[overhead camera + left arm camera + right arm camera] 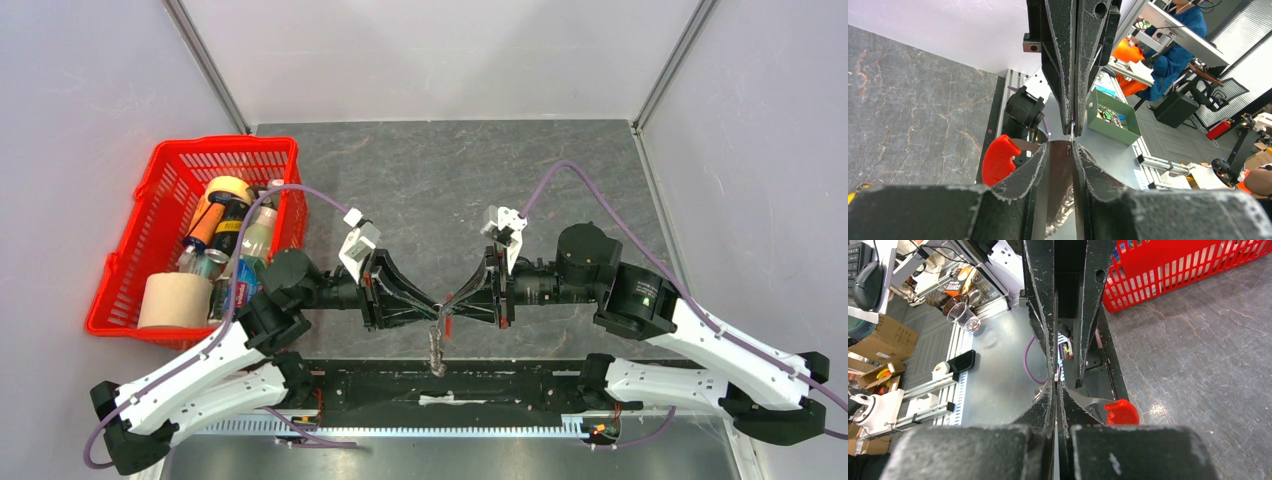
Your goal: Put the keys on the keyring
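Observation:
My two grippers meet tip to tip above the table's near middle. My left gripper (438, 304) (1060, 146) is nearly shut, its jaws a narrow slot apart, on the silvery keyring (447, 322) (997, 160). The silvery keys (436, 350) (1064, 215) hang in a bunch below it. My right gripper (455, 298) (1055, 384) is shut tight on a thin silvery piece, seemingly a key, right at the left fingertips; its tips show in the left wrist view (1072, 131). A key's red plastic head also shows beside my right fingers (1121, 412). The brass key is hidden.
A red plastic basket (160, 170) (1188, 270) with bottles, cans and a paper roll stands at the far left. The black base rail (450, 385) runs along the near edge under the hanging keys. Grey walls (440, 50) enclose the table.

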### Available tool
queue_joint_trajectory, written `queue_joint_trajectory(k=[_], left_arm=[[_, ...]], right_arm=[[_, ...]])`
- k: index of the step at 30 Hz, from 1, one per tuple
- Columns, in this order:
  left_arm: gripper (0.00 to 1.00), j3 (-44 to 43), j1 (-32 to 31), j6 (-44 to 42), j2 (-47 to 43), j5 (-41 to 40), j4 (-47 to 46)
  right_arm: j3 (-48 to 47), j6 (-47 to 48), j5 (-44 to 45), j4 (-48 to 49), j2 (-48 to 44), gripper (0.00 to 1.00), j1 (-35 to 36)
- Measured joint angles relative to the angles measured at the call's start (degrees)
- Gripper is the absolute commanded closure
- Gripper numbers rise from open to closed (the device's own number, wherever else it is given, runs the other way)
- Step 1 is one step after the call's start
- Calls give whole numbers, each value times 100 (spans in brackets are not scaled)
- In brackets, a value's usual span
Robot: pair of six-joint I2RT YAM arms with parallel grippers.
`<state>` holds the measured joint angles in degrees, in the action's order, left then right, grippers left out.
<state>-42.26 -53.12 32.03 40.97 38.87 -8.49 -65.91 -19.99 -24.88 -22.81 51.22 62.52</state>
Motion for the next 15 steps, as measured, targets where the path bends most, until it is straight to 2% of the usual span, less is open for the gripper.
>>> queue_joint_trajectory(k=[6, 15], left_arm=[[73, 35, 2, 74, -2, -90, -144], [81, 35, 0, 129, 0, -133, -243]], right_arm=[[63, -20, 61, 11, -70, 100, 0], [103, -42, 131, 15, -111, 100, 0]])
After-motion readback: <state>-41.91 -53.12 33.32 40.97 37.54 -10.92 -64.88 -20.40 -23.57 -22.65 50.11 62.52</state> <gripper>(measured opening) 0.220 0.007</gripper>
